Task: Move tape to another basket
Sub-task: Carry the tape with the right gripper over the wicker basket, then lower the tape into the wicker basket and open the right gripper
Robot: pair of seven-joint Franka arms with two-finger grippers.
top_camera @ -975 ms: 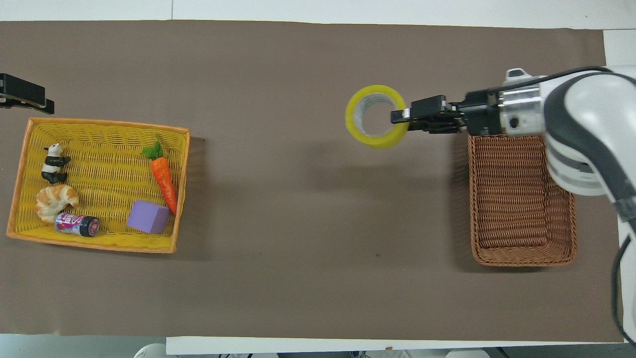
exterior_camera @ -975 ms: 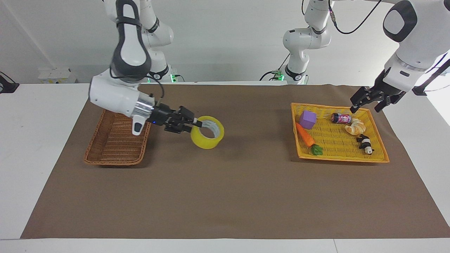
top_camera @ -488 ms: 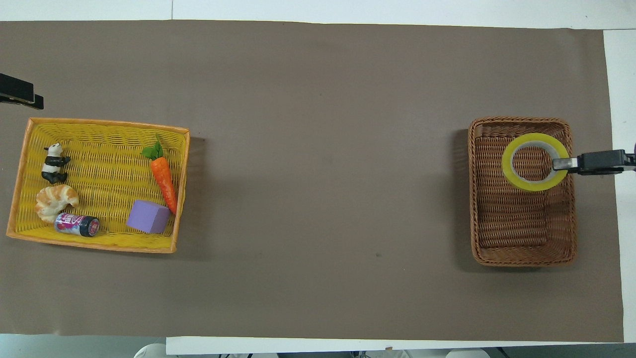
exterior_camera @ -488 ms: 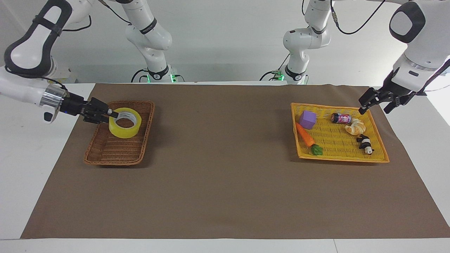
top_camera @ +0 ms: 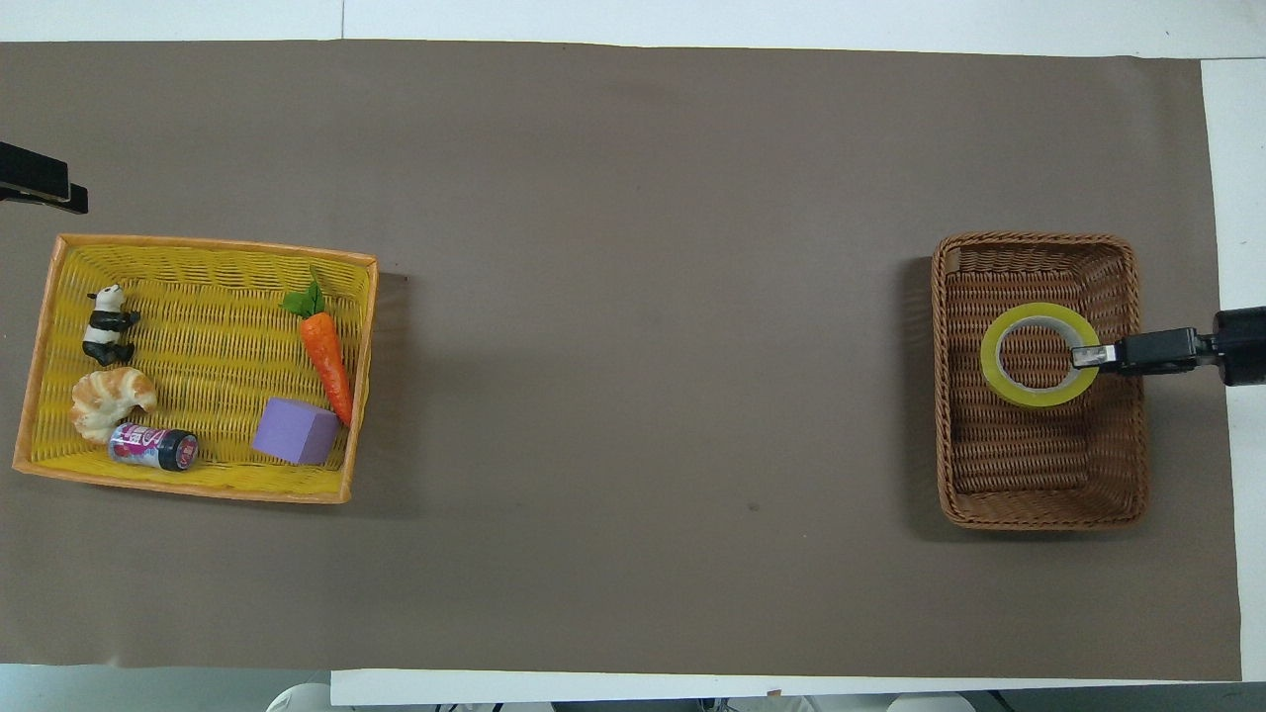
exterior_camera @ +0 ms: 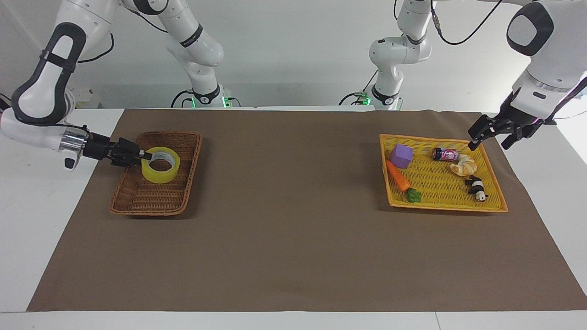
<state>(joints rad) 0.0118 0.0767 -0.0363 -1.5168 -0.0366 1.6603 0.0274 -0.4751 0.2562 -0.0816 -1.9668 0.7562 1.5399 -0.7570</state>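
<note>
The right gripper (exterior_camera: 143, 156) reaches in slanting downward over the brown wicker basket (exterior_camera: 190, 161) from that basket's outer side, its fingers clamped on the wall of the tape (exterior_camera: 161, 165), one finger inside the ring and one outside. In the overhead view the right gripper (top_camera: 1086, 357) meets the tape (top_camera: 1038, 394) at the roll's 3 o'clock edge. The tape lies flat, hole upward, inside the basket (top_camera: 943, 396), in the half farther from the robots; whether it rests on the basket floor or hangs just above it I cannot tell.

The left gripper (exterior_camera: 489, 136) hangs with its fingers spread apart over the corner of the yellow tray basket (exterior_camera: 390, 193) at the left arm's end of the table (exterior_camera: 293, 256), and waits. In that tray lie a purple cube (exterior_camera: 401, 156), a carrot (exterior_camera: 398, 177), a small can (exterior_camera: 444, 154), a croissant (exterior_camera: 463, 166) and a panda figure (exterior_camera: 476, 187).
</note>
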